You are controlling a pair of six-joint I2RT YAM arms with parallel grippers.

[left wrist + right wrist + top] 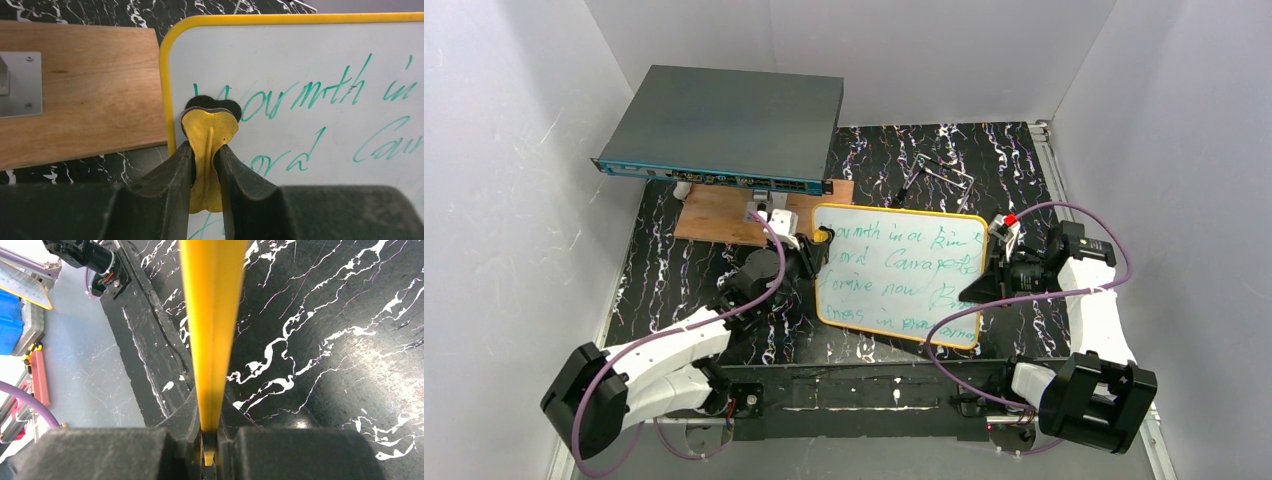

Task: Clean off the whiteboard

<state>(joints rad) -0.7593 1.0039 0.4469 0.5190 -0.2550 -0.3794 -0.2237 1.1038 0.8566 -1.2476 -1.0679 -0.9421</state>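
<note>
So the small white board with the yellow frame (899, 275) is held up over the middle of the black marbled tabletop (674, 270), just right of the brown wooden plank (719, 215), with green handwriting all over it. The left gripper (206, 150) is pinching a little yellow eraser pad with black felt (210, 127), sitting on the board's far-left corner. The right gripper (210, 415) is clamped on the board's right edge. Looks like wiping's only starting; next it needs firm strokes rightward across the writing.
</note>
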